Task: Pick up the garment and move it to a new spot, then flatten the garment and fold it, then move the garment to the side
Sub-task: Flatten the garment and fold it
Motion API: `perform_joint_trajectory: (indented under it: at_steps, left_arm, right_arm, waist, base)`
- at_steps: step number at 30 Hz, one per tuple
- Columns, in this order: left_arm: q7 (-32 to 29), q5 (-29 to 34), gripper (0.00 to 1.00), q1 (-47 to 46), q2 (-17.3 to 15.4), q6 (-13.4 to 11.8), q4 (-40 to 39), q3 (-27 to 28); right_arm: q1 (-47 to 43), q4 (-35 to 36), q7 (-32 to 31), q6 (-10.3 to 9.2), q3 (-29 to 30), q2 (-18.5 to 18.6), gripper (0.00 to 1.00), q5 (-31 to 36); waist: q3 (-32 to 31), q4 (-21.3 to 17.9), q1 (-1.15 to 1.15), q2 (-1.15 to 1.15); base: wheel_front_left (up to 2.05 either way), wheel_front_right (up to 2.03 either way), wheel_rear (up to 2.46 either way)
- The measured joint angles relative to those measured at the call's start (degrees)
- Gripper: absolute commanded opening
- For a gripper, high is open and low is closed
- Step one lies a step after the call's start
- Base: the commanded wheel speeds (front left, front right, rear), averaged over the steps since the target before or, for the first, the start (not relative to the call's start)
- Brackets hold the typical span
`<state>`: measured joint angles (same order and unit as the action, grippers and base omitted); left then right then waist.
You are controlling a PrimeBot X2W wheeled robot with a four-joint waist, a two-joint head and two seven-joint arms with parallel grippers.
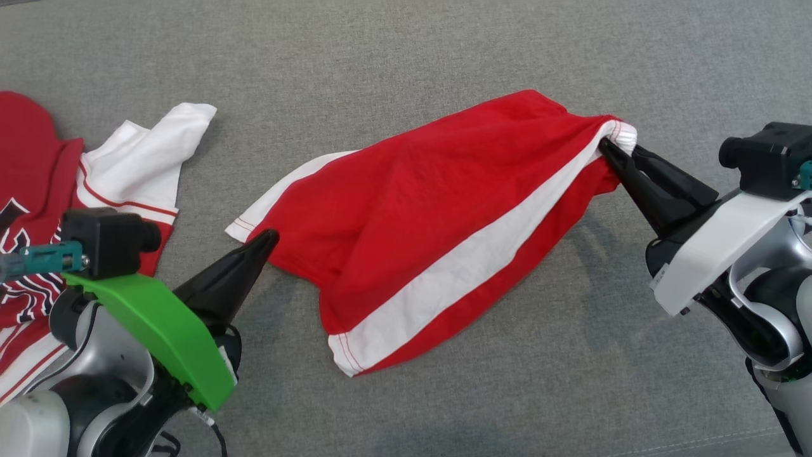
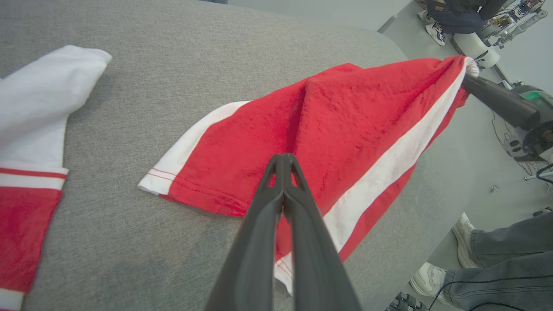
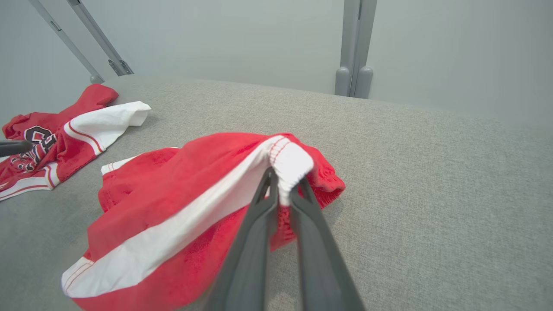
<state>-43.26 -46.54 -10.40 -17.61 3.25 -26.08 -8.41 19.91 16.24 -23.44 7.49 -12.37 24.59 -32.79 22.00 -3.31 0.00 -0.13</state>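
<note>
The garment is a pair of red shorts with a white side stripe, stretched across the grey cloth surface. My right gripper is shut on its white elastic waistband and holds that corner lifted, seen close in the right wrist view. My left gripper is shut with its tips hovering above the red cloth near the leg hem. In the left wrist view the garment has a crease running up from the left gripper. The right gripper pulls the far corner taut.
A second red and white jersey lies crumpled at the far left, under my left arm. A person's legs and shoes stand beyond the surface's edge in the left wrist view. Grey posts rise behind the surface.
</note>
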Motion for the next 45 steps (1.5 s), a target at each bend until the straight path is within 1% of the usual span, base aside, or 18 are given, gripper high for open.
perform_joint_trajectory:
  at_steps: [1, 2, 3, 6, 10, 11, 15, 20, 30, 33, 34, 35, 41, 45]
  left_arm:
    - [-0.4, -0.2, 0.21, 0.8, -0.6, -0.2, -0.3, 0.5]
    - [-0.5, -1.0, 0.65, 2.1, -0.4, -0.3, -0.4, 0.5]
    - [-0.5, -2.0, 1.00, 3.7, 0.3, -0.5, -0.2, 0.0]
    - [0.8, -2.6, 1.00, 7.7, 2.7, -0.5, 2.0, -2.5]
    - [3.9, -2.8, 1.00, 10.0, 7.2, -0.2, 6.9, -5.8]
    - [4.6, -2.6, 1.00, 10.1, 7.7, -0.1, 8.1, -6.5]
    - [6.4, 0.6, 1.00, 10.4, 7.4, 0.1, 12.1, -7.3]
    - [7.1, 4.0, 1.00, 11.5, 5.6, 0.3, 13.4, -8.5]
    - [7.7, 5.8, 1.00, 12.4, 6.8, -0.2, 15.1, -11.0]
    - [8.8, 6.2, 1.00, 11.9, 7.7, -0.3, 15.9, -11.3]
    - [9.2, 6.4, 0.62, 11.8, 7.9, -0.3, 16.2, -11.3]
    - [9.5, 6.4, 0.00, 11.1, 8.0, -0.2, 16.7, -11.6]
    - [9.0, 5.7, 0.00, 10.5, 7.6, 1.0, 16.8, -12.4]
    - [8.7, 4.7, 0.00, 10.7, 6.5, 1.5, 13.6, -12.2]
  right_arm:
    - [0.4, 0.5, -0.5, 0.00, 0.2, 0.1, 0.00, -0.1]
    - [0.5, 0.9, -0.9, 0.00, 0.2, 0.2, 0.00, -0.3]
    - [0.5, 1.2, -1.3, 0.00, 0.3, 0.2, 0.00, -0.3]
    - [0.3, 1.7, -1.7, 0.00, 0.9, 0.4, 0.00, -0.3]
    - [-1.3, 1.7, -2.2, 0.00, 0.9, 0.4, 0.00, 0.1]
    - [-1.6, 1.6, -2.2, 0.00, 0.8, 0.6, 0.00, 0.3]
    - [-2.1, 1.6, -2.5, 0.00, 0.5, 1.0, 0.00, 0.7]
    - [-2.3, 1.7, -3.2, 0.00, 0.3, 1.0, 0.00, 0.8]
    - [-2.3, 2.1, -3.3, 0.00, 0.5, 1.0, 0.00, 0.9]
    - [-2.3, 2.1, -3.3, 0.00, 0.5, 0.9, 0.00, 1.1]
    - [-2.3, 2.1, -3.3, 0.00, 0.6, 0.9, 0.00, 1.1]
    - [-2.3, 2.1, -3.2, 0.00, 0.7, 0.9, 0.00, 1.2]
    - [-2.3, 2.0, -2.8, 0.00, 0.9, 0.5, 0.00, 1.2]
    - [-2.5, 2.0, -2.4, 0.00, 1.5, 0.4, 0.00, 1.3]
  waist:
    - [0.2, -0.2, 0.00, 0.00]
    - [0.5, -0.4, 0.00, 0.00]
    - [0.7, -0.5, 0.00, 0.00]
    - [1.5, -0.4, 0.00, 0.00]
    - [2.0, 0.3, 0.00, 0.00]
    - [2.0, 0.6, 0.00, 0.00]
    - [2.0, 1.4, 0.00, 0.00]
    - [1.5, 1.9, 0.00, 0.00]
    - [1.8, 2.1, 0.00, 0.00]
    - [1.9, 1.9, 0.00, 0.00]
    - [1.9, 1.8, 0.00, 0.00]
    - [2.0, 1.6, 0.00, 0.00]
    - [1.8, 1.1, 0.00, 0.00]
    - [1.6, 1.0, 0.00, 0.00]
  base:
    - [0.00, 0.00, 0.00]
    - [0.00, 0.00, 0.00]
    - [0.00, 0.00, 0.00]
    - [0.00, 0.00, 0.00]
    - [0.00, 0.00, 0.00]
    - [0.00, 0.00, 0.00]
    - [0.00, 0.00, 0.00]
    - [0.00, 0.00, 0.00]
    - [0.00, 0.00, 0.00]
    - [0.00, 0.00, 0.00]
    - [0.00, 0.00, 0.00]
    - [0.00, 0.00, 0.00]
    - [0.00, 0.00, 0.00]
    - [0.00, 0.00, 0.00]
